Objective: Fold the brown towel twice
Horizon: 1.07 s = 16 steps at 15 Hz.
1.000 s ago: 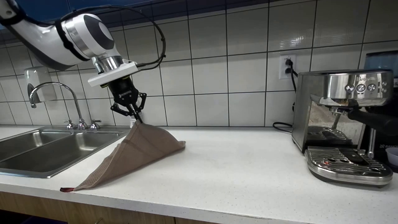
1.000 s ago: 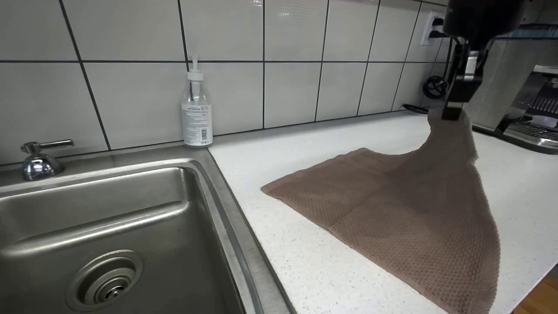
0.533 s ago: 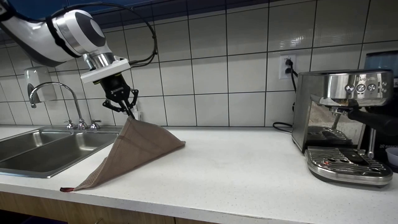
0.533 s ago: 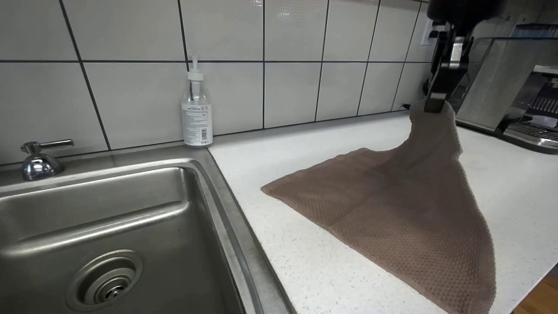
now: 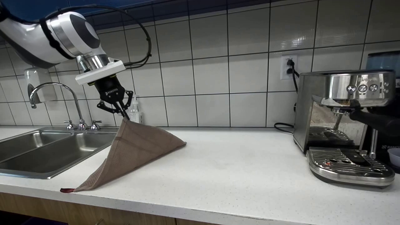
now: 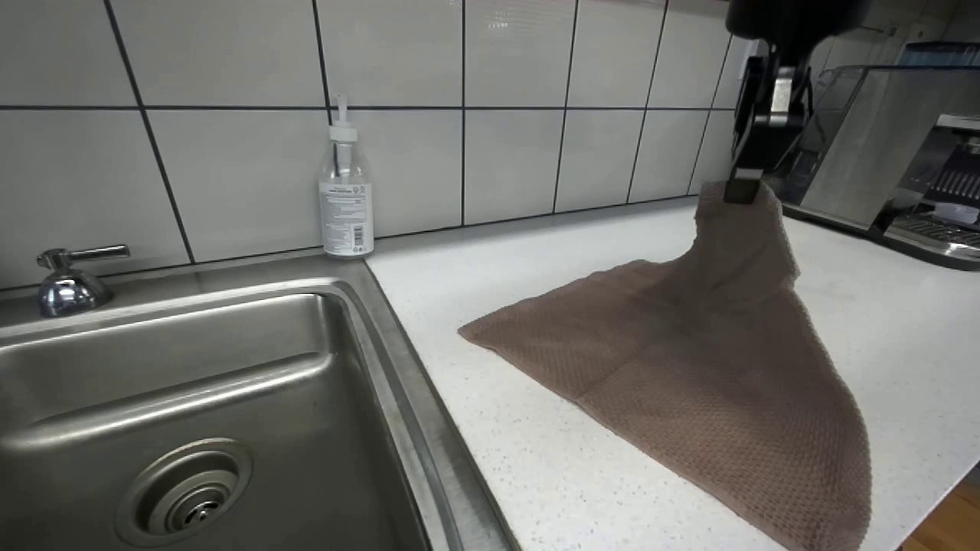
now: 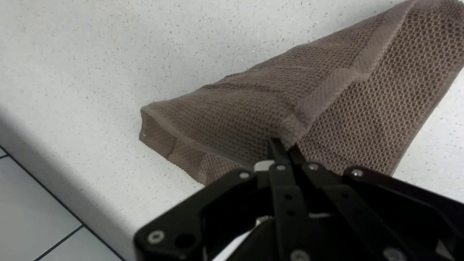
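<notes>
The brown towel stands partly lifted off the white counter, with its far end and its near corner still resting on it. A dark red tag lies at its near corner by the counter's front edge. My gripper is shut on the towel's upper edge and holds it above the counter. An exterior view also shows the gripper pinching the raised part of the towel. In the wrist view the fingers of the gripper nearly meet on the towel, which folds over on itself below.
A steel sink with a faucet lies beside the towel. A soap bottle stands at the tiled wall behind. An espresso machine stands at the counter's far end. The counter's front edge runs close to the towel's near corner.
My gripper has moved left in both exterior views, carrying the towel's raised edge with it. The towel's resting ends on the counter have stayed in place.
</notes>
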Available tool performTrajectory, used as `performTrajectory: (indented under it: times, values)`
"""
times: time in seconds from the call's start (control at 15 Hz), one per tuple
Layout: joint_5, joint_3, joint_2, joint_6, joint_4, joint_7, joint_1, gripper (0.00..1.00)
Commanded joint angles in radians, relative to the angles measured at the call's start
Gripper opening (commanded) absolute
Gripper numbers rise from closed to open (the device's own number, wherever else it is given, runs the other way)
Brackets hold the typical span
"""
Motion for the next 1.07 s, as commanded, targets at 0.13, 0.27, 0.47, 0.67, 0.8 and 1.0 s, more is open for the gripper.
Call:
performTrajectory:
  times: [0.13, 0.27, 0.47, 0.67, 0.8, 1.0]
  values:
    - [-0.008, 0.022, 0.067, -0.015, 0.068, -0.019, 0.005, 0.01]
    - [-0.005, 0.028, 0.093, -0.012, 0.092, -0.02, 0.01, 0.01]
    - [-0.004, 0.036, 0.13, -0.015, 0.129, -0.021, 0.019, 0.01]
    - [-0.007, 0.044, 0.164, -0.016, 0.168, -0.016, 0.031, 0.01]
    - [-0.008, 0.051, 0.185, -0.016, 0.193, -0.012, 0.039, 0.01]
    - [-0.028, 0.056, 0.212, -0.009, 0.221, 0.012, 0.055, 0.01]
